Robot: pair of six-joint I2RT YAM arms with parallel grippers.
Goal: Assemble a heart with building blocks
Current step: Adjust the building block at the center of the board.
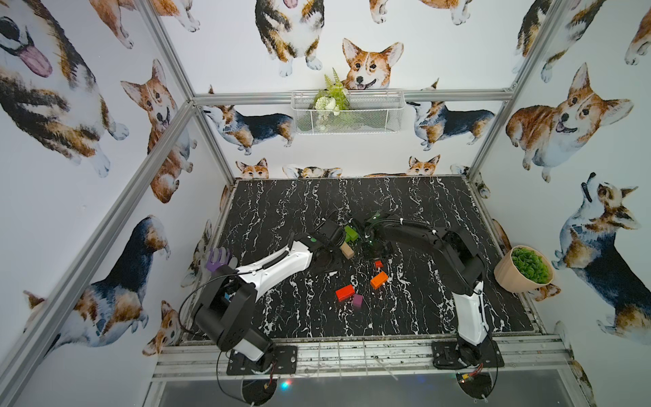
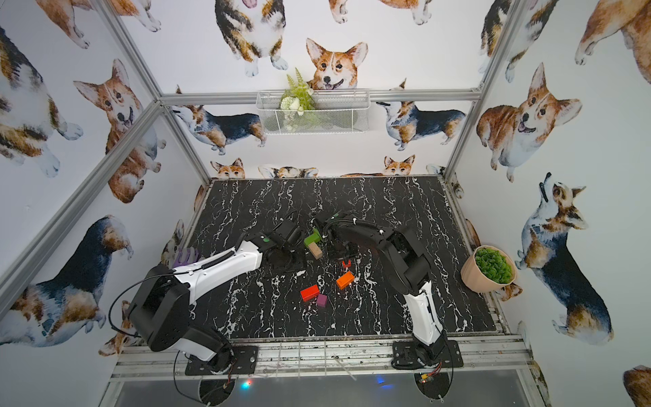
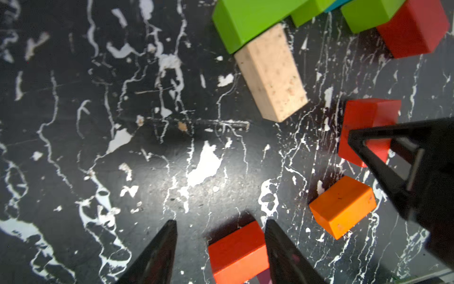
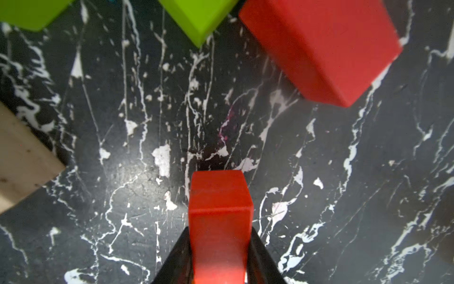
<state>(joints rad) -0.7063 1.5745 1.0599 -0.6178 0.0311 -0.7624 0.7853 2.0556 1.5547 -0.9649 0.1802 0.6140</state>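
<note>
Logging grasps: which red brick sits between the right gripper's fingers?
The red brick nearest the orange brick; another red abuts a green brick, the third lies beside the purple cube.

No writing, label, brand, number or sign can be read in any view. The building blocks [image 3: 270, 73] show only plain painted or bare wooden faces, and the walls [image 1: 229, 53] around the counter [image 1: 281, 211] carry pictures of corgis without any lettering.
</note>
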